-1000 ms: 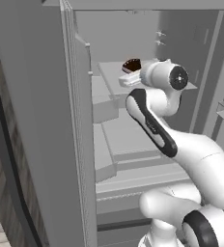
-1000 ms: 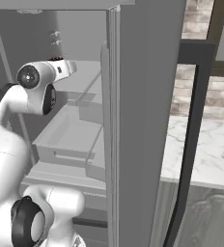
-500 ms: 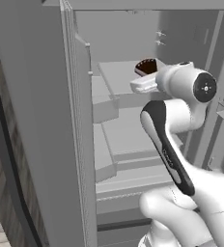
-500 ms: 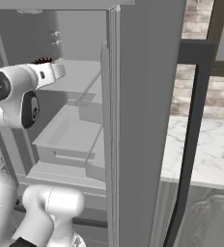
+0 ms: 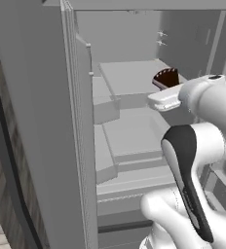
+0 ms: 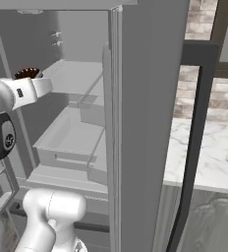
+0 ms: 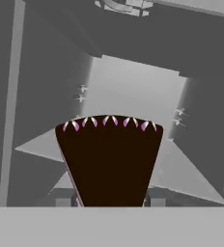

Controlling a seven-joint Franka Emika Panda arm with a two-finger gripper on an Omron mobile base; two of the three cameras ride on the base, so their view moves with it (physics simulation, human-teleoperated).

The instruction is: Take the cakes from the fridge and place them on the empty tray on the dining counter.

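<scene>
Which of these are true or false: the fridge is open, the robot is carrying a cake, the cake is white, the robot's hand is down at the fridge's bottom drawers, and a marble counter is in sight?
1. The fridge stands open. True: its pale grey shelves show.
2. The gripper has a cake slice between its jaws. True: in the hand view the wedge sits right at the fingertips, and in the left base view it rides at the end of the hand.
3. The cake is white. False: it is dark brown with small pinkish-purple marks along its wide edge.
4. The hand is down at the bottom drawers. False: it is up at the level of the upper shelf.
5. A marble counter is in sight. True: it lies to the right of the fridge door.
</scene>
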